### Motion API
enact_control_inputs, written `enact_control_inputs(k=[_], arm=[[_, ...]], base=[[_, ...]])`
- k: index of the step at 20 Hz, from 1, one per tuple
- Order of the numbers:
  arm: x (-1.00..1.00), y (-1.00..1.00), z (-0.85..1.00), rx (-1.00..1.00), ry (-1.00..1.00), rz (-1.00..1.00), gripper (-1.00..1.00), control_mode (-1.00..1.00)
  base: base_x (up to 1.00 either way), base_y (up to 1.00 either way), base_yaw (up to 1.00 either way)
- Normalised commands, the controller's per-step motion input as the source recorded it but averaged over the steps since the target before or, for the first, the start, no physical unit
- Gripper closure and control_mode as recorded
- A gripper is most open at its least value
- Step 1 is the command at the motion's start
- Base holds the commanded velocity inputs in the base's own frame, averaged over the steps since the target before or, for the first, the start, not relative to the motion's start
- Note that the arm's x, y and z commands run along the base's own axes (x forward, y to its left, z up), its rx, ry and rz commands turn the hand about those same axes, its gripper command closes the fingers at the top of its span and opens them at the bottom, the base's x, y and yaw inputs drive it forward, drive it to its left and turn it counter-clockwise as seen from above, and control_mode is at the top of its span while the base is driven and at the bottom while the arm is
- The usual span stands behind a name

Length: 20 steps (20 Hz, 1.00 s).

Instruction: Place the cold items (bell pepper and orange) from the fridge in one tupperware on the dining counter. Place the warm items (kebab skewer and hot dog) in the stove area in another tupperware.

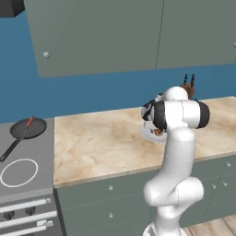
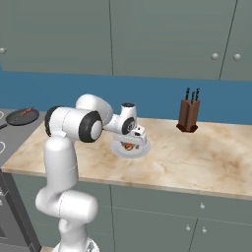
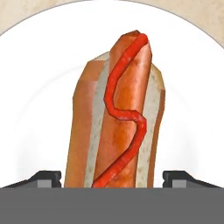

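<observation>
A hot dog [image 3: 122,113] in a bun with a squiggle of red sauce lies on a white plate [image 3: 39,87] on the marble counter. My gripper [image 3: 111,179] hangs straight over it, open, with one dark fingertip [image 3: 46,178] on each side of the bun and a gap at both. From the base views the hand [image 2: 135,140] sits low over the plate [image 2: 118,149], and the hot dog [image 1: 158,132] peeks out past the forearm. A reddish kebab skewer [image 1: 29,122] rests in a black pan [image 1: 34,131] on the stove.
A knife block [image 2: 188,115] stands at the back of the counter, right of the plate. The stove [image 1: 18,173] borders the counter on the left. Grey wall cabinets [image 1: 97,37] hang overhead. Drawers [image 2: 197,216] run below the counter edge.
</observation>
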Motion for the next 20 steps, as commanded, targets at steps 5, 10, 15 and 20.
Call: enact_control_inputs(k=[5,10,15,20], arm=[[-0.02,0.03,-0.03,0.00,0.00,0.00,1.00,-1.00],[-0.70,0.60,0.20,-0.05,-0.11,-0.01,1.00,-1.00],[-1.00,0.68,0.95,-0.05,-0.19,0.00,1.00,-1.00],[-1.00,0.39,0.90,0.00,-0.15,-0.02,1.00,-1.00]], base=[[0.00,0.00,0.00],[0.00,0.00,0.00],[0.00,0.00,0.00],[0.00,0.00,0.00]])
